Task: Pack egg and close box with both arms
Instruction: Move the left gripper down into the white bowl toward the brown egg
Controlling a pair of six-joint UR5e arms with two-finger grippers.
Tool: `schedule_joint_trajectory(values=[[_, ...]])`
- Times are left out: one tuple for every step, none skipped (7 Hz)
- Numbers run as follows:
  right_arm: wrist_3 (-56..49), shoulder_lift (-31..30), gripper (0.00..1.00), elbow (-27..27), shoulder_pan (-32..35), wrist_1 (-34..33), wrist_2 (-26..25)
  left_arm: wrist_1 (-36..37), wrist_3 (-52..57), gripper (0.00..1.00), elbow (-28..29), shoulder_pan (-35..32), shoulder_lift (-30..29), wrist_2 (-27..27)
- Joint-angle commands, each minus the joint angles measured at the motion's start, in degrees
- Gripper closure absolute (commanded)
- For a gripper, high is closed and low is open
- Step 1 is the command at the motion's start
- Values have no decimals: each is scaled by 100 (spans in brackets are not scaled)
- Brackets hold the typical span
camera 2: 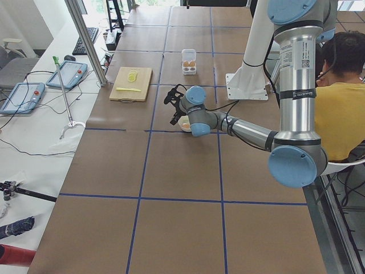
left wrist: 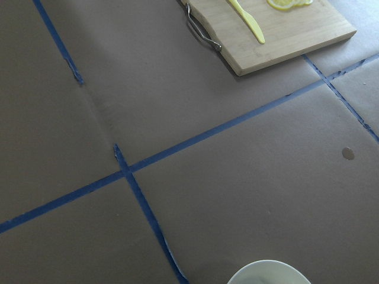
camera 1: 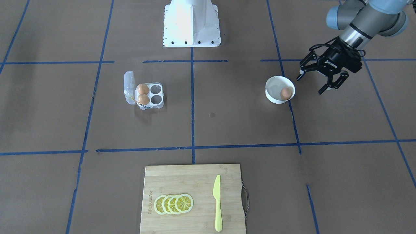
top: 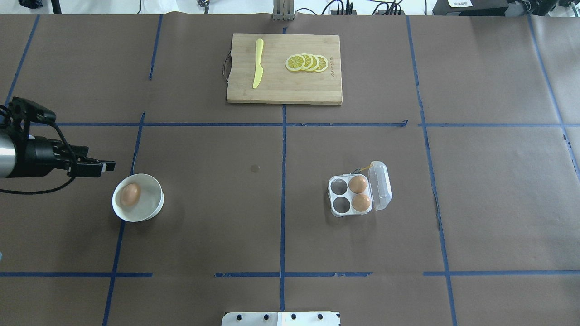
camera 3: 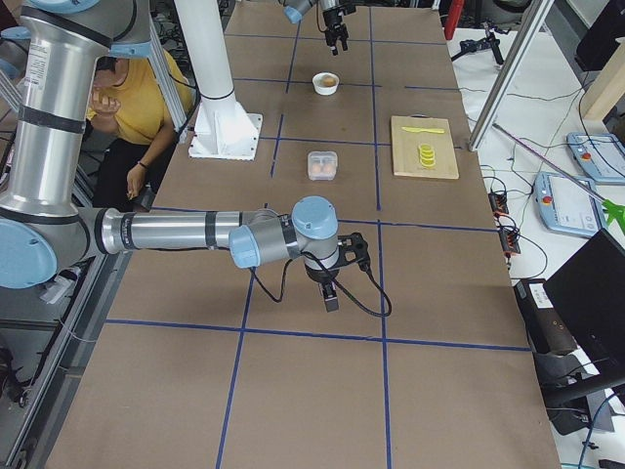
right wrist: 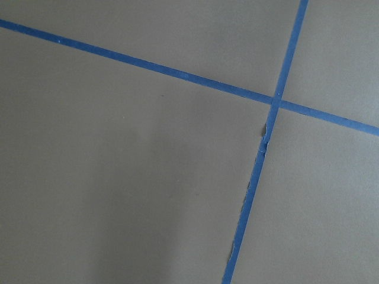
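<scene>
The egg (camera 1: 285,93) lies in a round white bowl (camera 1: 272,95), which also shows in the overhead view (top: 153,201) with the egg (top: 130,194). My left gripper (camera 1: 310,85) is open and empty. It hovers just beside the bowl on the robot's left (top: 106,166). The clear box (camera 1: 158,103) stands open on the robot's right side, its lid (camera 1: 129,87) folded back. Two brown eggs fill the cells by the hinge, and the other two cells are empty (top: 340,195). My right gripper (camera 3: 332,293) shows only in the exterior right view, far from the box; it is open.
A wooden cutting board (top: 283,86) with a yellow knife (top: 258,63) and lemon slices (top: 307,63) lies at the table's far side. The white pedestal (camera 1: 191,24) stands at the robot's base. An operator in yellow (camera 2: 342,108) sits behind the robot.
</scene>
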Motion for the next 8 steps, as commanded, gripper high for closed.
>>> schedule_joint_trajectory(values=[[-12, -11, 0, -1, 0, 2, 0, 387, -285, 16, -41, 705, -20, 697], [-12, -11, 0, -1, 0, 2, 0, 589, -285, 17, -50, 820, -29, 822], [-3, -20, 0, -1, 0, 2, 0, 783, -285, 17, -50, 987, -56, 1006], [-12, -20, 0, -1, 0, -7, 0, 872, -285, 18, -50, 1049, -64, 1025], [-12, -11, 0, -27, 0, 2, 0, 873, -294, 19, -50, 1050, -65, 1034], [-12, -20, 0, -27, 0, 2, 0, 873, -294, 20, 10, 1059, -143, 1025], [-12, -20, 0, -36, 0, 2, 0, 873, -320, 21, 37, 1059, -161, 1025], [-12, -20, 0, -44, 0, 2, 0, 881, -329, 21, 46, 1059, -196, 1025]])
